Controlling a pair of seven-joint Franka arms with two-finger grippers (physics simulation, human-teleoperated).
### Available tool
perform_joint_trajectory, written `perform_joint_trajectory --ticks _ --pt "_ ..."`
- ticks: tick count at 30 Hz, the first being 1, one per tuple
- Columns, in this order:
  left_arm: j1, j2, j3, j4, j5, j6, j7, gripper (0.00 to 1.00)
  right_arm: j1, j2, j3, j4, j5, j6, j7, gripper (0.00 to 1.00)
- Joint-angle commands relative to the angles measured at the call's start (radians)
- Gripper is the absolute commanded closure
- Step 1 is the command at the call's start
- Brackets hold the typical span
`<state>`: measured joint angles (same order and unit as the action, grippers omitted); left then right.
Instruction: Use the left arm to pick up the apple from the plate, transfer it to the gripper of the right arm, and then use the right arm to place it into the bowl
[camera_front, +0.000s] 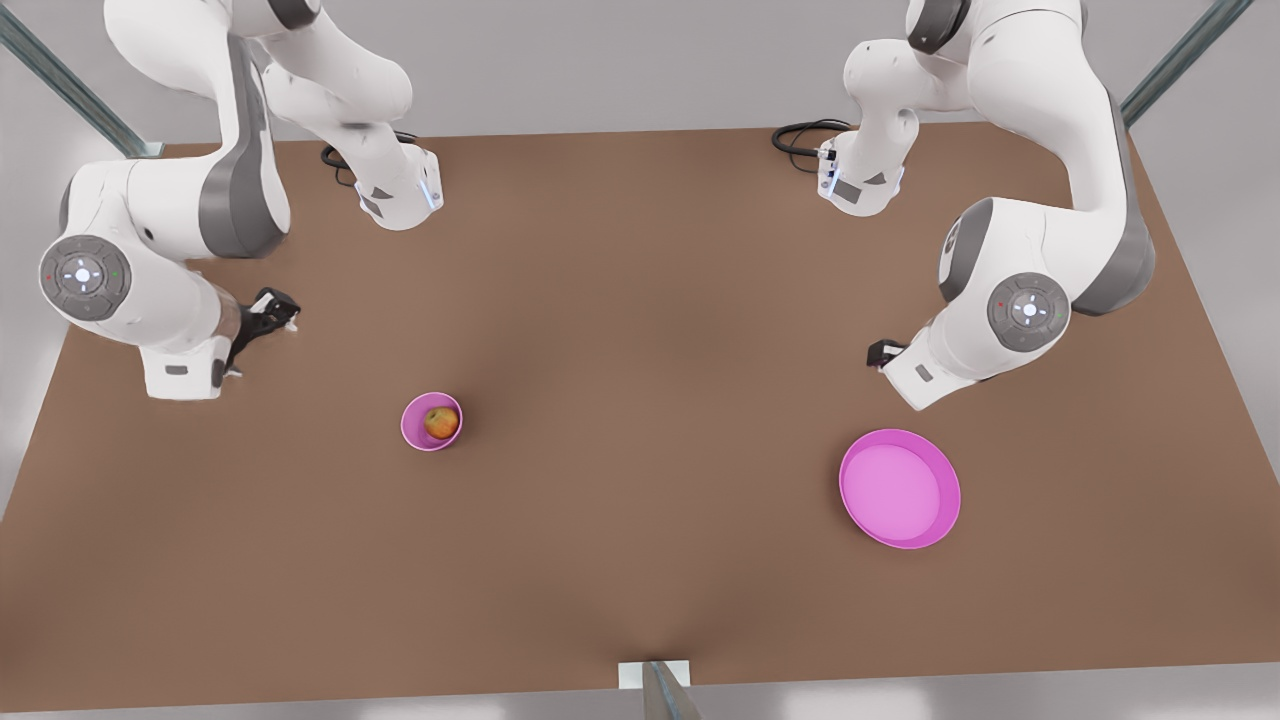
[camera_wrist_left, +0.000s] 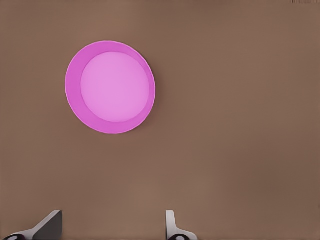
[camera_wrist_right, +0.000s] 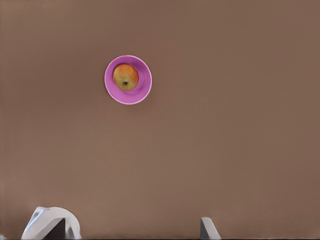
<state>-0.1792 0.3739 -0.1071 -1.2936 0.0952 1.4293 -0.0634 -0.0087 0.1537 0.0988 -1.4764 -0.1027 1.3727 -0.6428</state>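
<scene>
The red-orange apple (camera_front: 440, 422) (camera_wrist_right: 125, 76) lies inside the small deep pink bowl (camera_front: 414, 430) (camera_wrist_right: 143, 86), left of centre in the front view. The large shallow pink plate (camera_front: 900, 488) (camera_wrist_left: 116, 86) sits at the front view's right with nothing on it. My left gripper (camera_front: 884, 353) (camera_wrist_left: 111, 226) hangs open above the table, behind the plate and apart from it. My right gripper (camera_front: 272, 314) (camera_wrist_right: 131, 229) is open too, raised at the front view's left, well clear of the bowl. Neither gripper holds anything.
Both arm bases (camera_front: 400, 195) (camera_front: 858, 185) stand at the table's back edge with black cables beside them. Slanted metal struts (camera_front: 60, 85) rise at the back corners. A white bracket (camera_front: 655, 675) sits at the front edge. Bare brown tabletop (camera_front: 650, 400) lies between bowl and plate.
</scene>
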Motion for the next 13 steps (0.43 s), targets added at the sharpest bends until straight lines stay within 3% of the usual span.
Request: perform_joint_trajectory --ticks 1,13 --pt "0.0 -0.001 0.0 0.0 0.001 0.006 -0.009 0.0 0.001 -0.028 -0.014 -0.031 0.055 -0.047 0.647 0.0" --pt "0.017 0.003 0.0 0.022 -0.005 -0.044 -0.01 0.0 0.0 -0.029 -0.033 -0.045 0.046 -0.043 0.647 0.0"
